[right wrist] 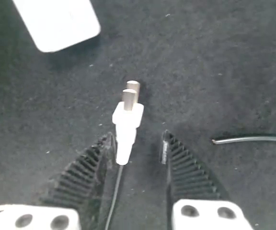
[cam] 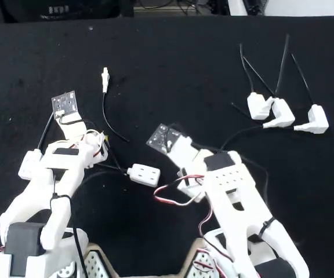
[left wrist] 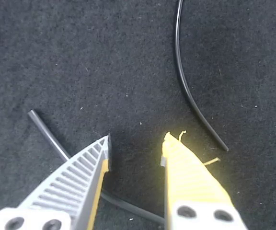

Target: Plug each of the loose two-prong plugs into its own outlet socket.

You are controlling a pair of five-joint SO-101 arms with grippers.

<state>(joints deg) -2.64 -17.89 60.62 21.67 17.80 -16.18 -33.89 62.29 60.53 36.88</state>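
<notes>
Right gripper [right wrist: 137,140] stands partly open, holding nothing, astride the white plug [right wrist: 127,120] lying on the table [right wrist: 224,57] with prongs [right wrist: 131,93] toward the outlet block [right wrist: 56,21]; light, hard and probably slick, it wants pinching across its body, not its cord [right wrist: 113,201].

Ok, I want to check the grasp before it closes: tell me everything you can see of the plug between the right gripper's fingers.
The plug is small, white, apparently moulded plastic: a slim body, a wider collar and two flat dull-metal prongs side by side. A thin dark cord leaves its rear. It seems to lie on the black cloth between the open fingers of the right gripper, hard by one finger, clear of the other, prongs pointing away from the gripper.
</notes>
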